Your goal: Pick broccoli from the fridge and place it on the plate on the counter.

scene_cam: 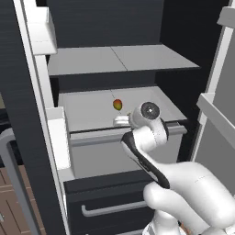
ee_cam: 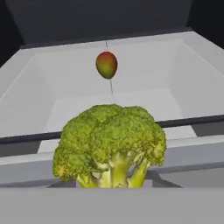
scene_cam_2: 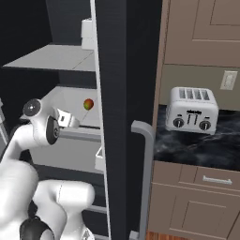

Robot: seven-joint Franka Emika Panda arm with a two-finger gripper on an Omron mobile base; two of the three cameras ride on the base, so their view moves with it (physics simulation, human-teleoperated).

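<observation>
While the broccoli point(ee_cam: 111, 146) sits close before the hand camera, over the front rim of the fridge's pale drawer point(ee_cam: 26, 92), I cannot tell whether the gripper point(scene_cam: 122, 121) grips it. If it does, the arm should back straight out, clear of the round fruit point(ee_cam: 106, 64) by the drawer's back wall, then swing toward the counter point(scene_cam_2: 197, 143).

The broccoli point(ee_cam: 111, 146) has a rough, bumpy matt head and a smoother pale stem. The fruit point(ee_cam: 106, 64) behind it looks smooth with a faint sheen. The fridge point(scene_cam: 110, 27) is matt dark, its drawer point(ee_cam: 52, 92) smooth pale plastic. On the right, the counter point(scene_cam_2: 206, 145) is glossy veined black marble over brown wood-look cabinets point(scene_cam_2: 201, 206), bearing a white toaster point(scene_cam_2: 192, 110).
</observation>
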